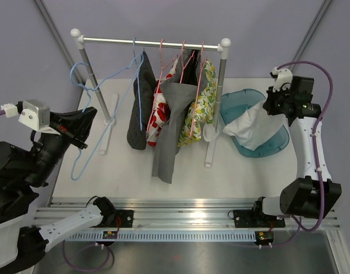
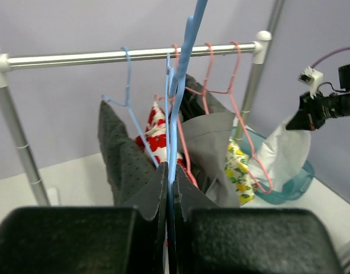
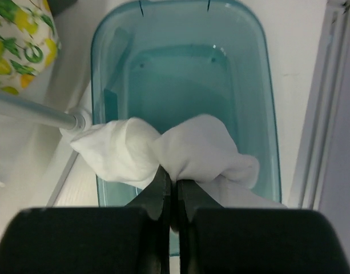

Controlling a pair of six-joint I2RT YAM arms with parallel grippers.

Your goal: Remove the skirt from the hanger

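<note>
Over the blue tub (image 1: 238, 101), my right gripper (image 1: 271, 105) pinches the white skirt (image 1: 249, 128). It looks soft, light and floppy, so a bunched fold holds best. My left gripper (image 1: 86, 117) squeezes the blue hanger (image 2: 185, 57).

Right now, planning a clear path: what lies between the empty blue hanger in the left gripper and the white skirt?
Top view: four hanging garments, dark grey, red-floral, grey, lemon-print, then the rack post, before the white skirt.
</note>
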